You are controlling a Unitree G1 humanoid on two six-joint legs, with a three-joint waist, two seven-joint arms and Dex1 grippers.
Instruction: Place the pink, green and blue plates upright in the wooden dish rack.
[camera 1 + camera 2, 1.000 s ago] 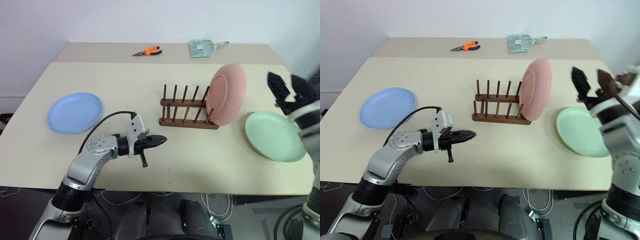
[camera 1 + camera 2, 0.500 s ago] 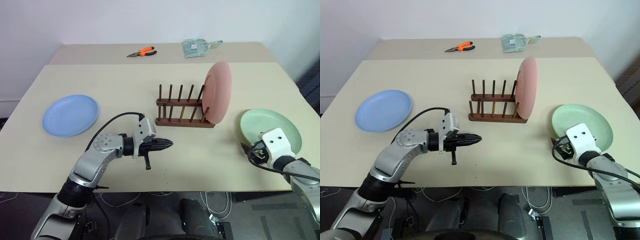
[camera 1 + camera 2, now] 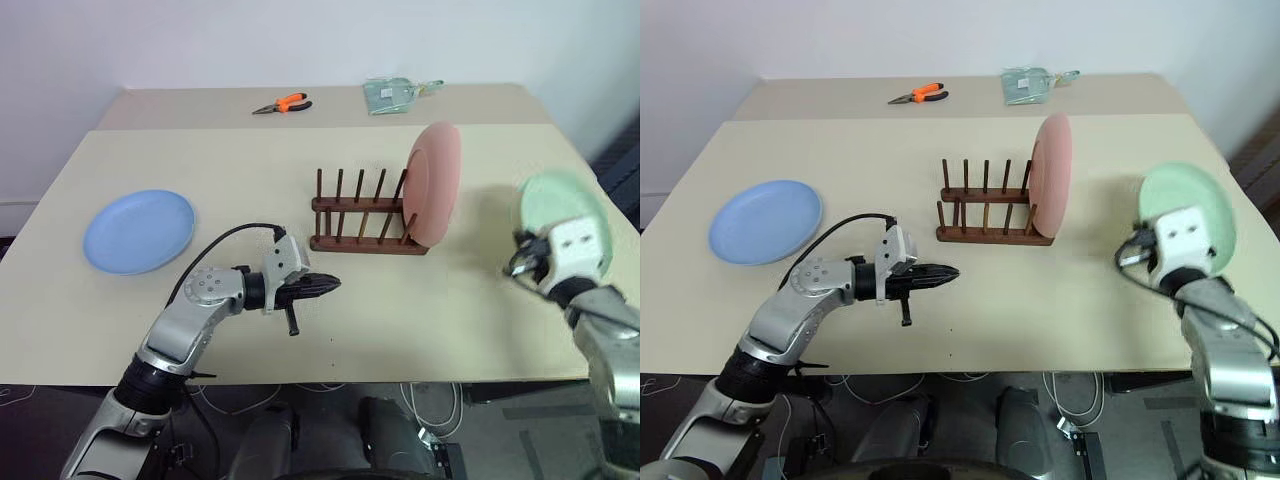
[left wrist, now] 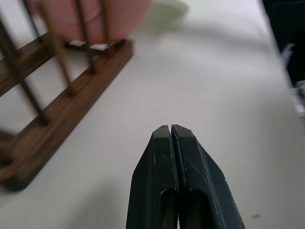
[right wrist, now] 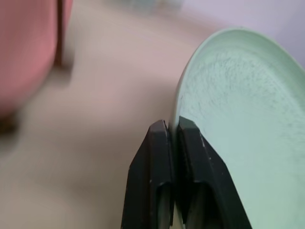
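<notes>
- A pale beige counter (image 3: 250, 150) runs back to a plain white wall, with orange-handled pliers (image 3: 283, 103) and a clear plastic packet (image 3: 397, 94) parked along the far edge.
- Centre stage is the wooden dish rack (image 3: 362, 214), and the pink plate (image 3: 436, 184) already stands upright in the slot at its right end.
- Big change on the right side: half a second ago the green plate (image 3: 1185, 200) lay flat on the counter, and now it is up off the surface, tilted on edge in the air.
- The right pincer (image 5: 172, 138) was wide apart a second ago; now it is clenched on the green plate's rim, and the right wrist view shows the two black fingers pinching that edge between them.
- That reads as the pick being made, so the likely next step is carrying the plate left to a free slot beside the pink one.
- The left pincer (image 4: 171, 133) stays clenched on nothing, hovering low over the counter in front of the rack, fingers pressed together.
- The blue plate (image 3: 139, 230) lies flat at the far left of the counter, well apart from the rack, untouched.
- One plate racked, one in hand, one to go.
</notes>
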